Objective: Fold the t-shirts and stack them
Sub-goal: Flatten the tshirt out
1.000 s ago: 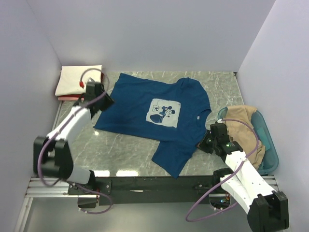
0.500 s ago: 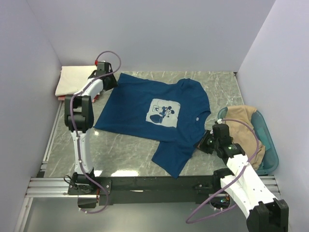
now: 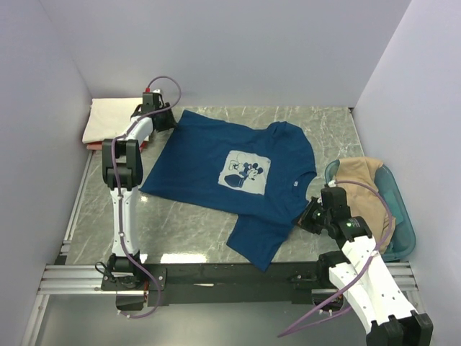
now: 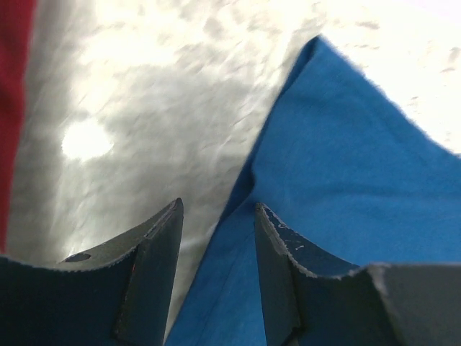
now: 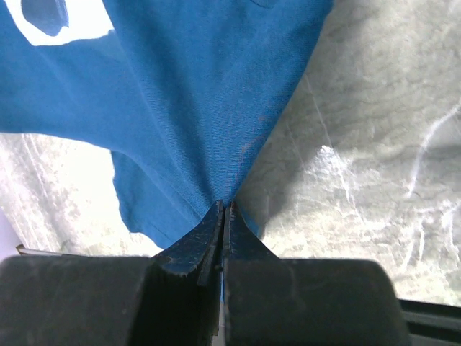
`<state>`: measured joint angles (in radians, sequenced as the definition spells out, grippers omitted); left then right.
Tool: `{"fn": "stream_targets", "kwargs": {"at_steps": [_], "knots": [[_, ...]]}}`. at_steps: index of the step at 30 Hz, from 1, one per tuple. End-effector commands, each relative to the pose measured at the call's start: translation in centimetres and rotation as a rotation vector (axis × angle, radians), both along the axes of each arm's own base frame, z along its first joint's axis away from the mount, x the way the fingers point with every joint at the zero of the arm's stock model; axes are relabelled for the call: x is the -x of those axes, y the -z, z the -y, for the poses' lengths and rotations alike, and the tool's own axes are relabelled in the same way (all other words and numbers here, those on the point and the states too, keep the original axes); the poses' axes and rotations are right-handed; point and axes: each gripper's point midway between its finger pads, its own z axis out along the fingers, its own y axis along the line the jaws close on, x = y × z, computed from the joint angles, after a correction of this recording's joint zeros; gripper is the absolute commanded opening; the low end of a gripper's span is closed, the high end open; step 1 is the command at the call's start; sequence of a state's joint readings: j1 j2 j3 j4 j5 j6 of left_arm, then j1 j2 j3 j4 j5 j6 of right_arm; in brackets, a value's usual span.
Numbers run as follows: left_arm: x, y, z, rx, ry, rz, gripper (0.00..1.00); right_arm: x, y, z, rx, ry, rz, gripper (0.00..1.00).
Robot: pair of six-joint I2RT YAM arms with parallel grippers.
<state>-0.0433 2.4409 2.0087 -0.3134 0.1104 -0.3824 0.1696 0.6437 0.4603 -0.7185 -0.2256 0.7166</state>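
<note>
A dark blue t-shirt (image 3: 209,158) with a pale square print (image 3: 245,171) lies spread on the marble table. My left gripper (image 3: 170,120) hovers open at the shirt's back-left corner. In the left wrist view its fingers (image 4: 155,245) straddle the blue shirt's (image 4: 346,180) edge without clamping it. My right gripper (image 3: 307,216) is shut on the shirt's near-right edge, and the blue cloth (image 5: 202,94) fans out from the pinch (image 5: 225,207). A folded cream t-shirt (image 3: 115,119) rests on a red one (image 3: 95,147) at the back left. A tan t-shirt (image 3: 364,189) lies in the tub.
A teal plastic tub (image 3: 405,220) sits at the right edge of the table. Pale walls enclose the back and both sides. A metal rail (image 3: 216,274) with the arm bases runs along the near edge. Red cloth (image 4: 11,108) shows at the left of the left wrist view.
My left arm has stretched out from a bent pose beside the shirt to its back-left corner, and its jaws have widened. My right gripper has drawn the shirt's edge slightly toward the near side.
</note>
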Motion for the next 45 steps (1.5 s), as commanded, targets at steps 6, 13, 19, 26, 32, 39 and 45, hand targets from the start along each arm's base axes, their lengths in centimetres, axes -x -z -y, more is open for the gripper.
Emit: {"fn": "stream_targets", "kwargs": {"at_steps": [6,13,19,26,32,39,45], "knots": [[-2.5,-2.8,3.1,0.092,0.168,0.110,0.49,0.1,0.2,0.1,-0.006,0.020,-0.032,0.00],[-2.8,-2.0,3.6,0.118,0.176,0.088,0.40,0.0,0.0,0.2,0.003,0.019,-0.033,0.00],[-3.1,-2.2,3.7,0.130,0.174,0.103,0.15,0.0,0.0,0.1,0.001,0.005,-0.039,0.00],[-4.7,-3.6,2.8,0.125,0.100,0.170,0.05,0.3,-0.1,0.3,0.001,0.009,-0.039,0.00],[-6.5,-5.0,2.4,0.170,0.073,0.237,0.02,0.7,-0.1,0.6,0.009,0.015,-0.042,0.00],[-7.3,-4.6,2.9,0.218,0.074,0.256,0.02,0.8,0.4,0.6,0.008,0.010,-0.055,0.00],[-6.7,-6.5,2.8,0.253,0.083,0.264,0.44,0.5,0.2,0.4,0.000,0.008,-0.044,0.00]]}}
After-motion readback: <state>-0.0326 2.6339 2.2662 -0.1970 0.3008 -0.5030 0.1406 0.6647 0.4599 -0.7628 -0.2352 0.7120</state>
